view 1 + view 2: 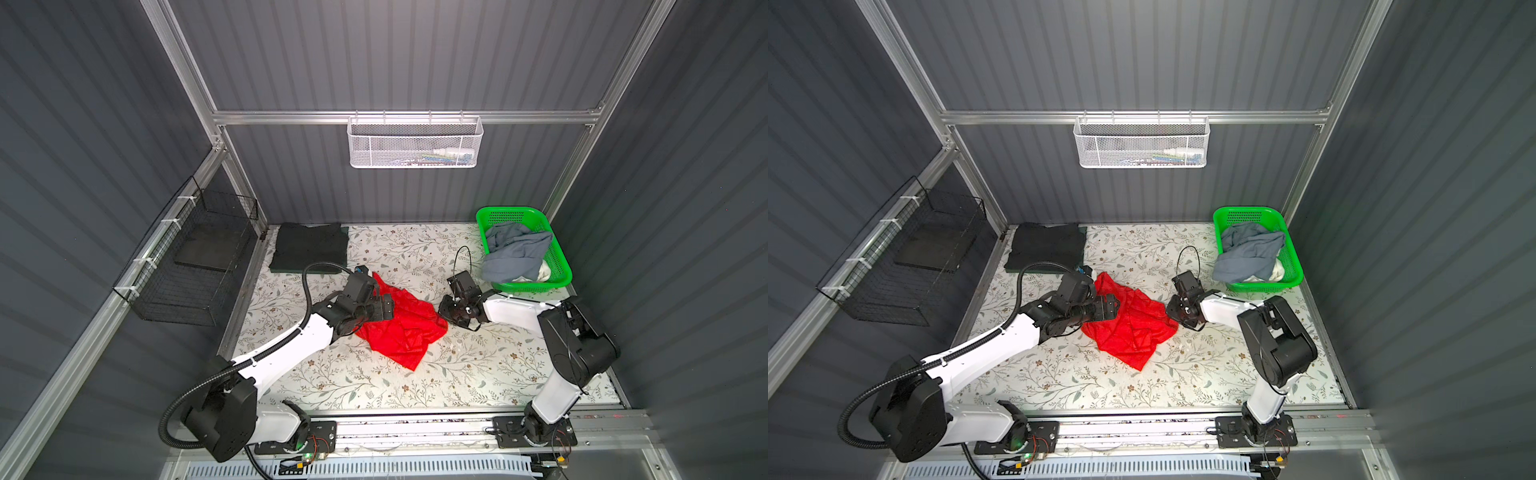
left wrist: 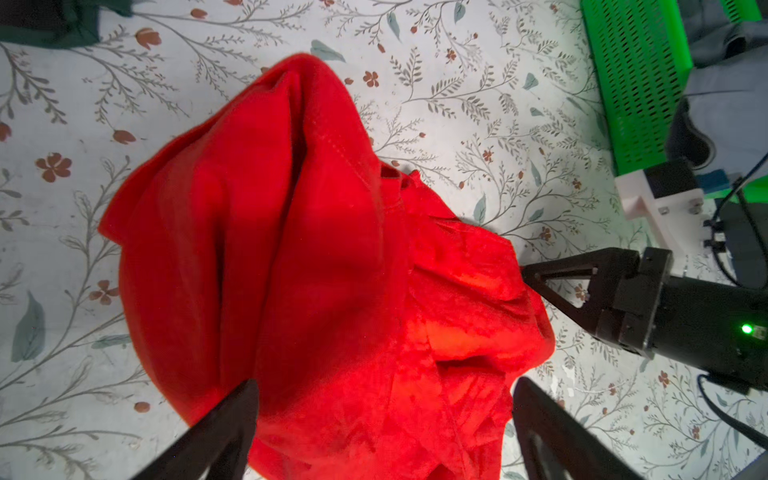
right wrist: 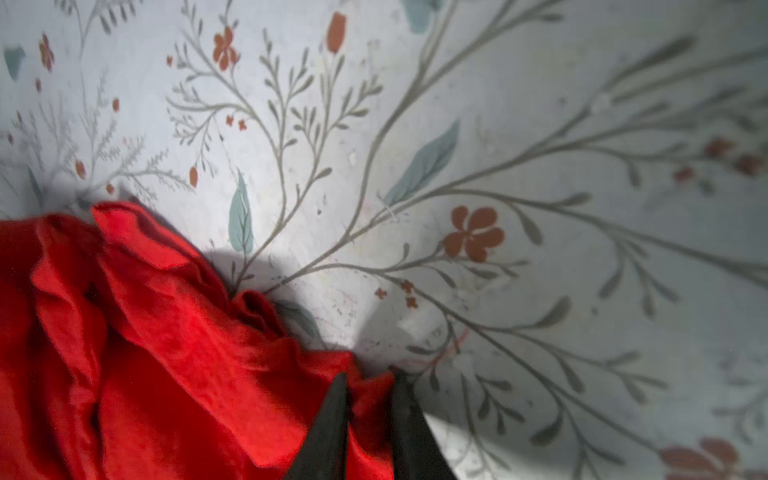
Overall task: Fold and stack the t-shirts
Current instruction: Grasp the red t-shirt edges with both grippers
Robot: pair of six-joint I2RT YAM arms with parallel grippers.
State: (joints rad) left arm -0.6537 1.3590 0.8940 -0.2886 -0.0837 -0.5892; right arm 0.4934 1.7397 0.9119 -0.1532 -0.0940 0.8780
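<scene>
Pinching soft, limp red t-shirt (image 1: 405,328) by its edge in narrowed right jaws; holding left jaws wide astride.

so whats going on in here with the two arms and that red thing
A crumpled red shirt lies on the table, with the robot working at it from both sides. The right tool is pinched on one edge; the left tool hangs open over the other side, gripping nothing. It is not yet folded. Dark folded shirts lie at the back left, and a grey-blue shirt sits in the green basket at the back right.
</scene>
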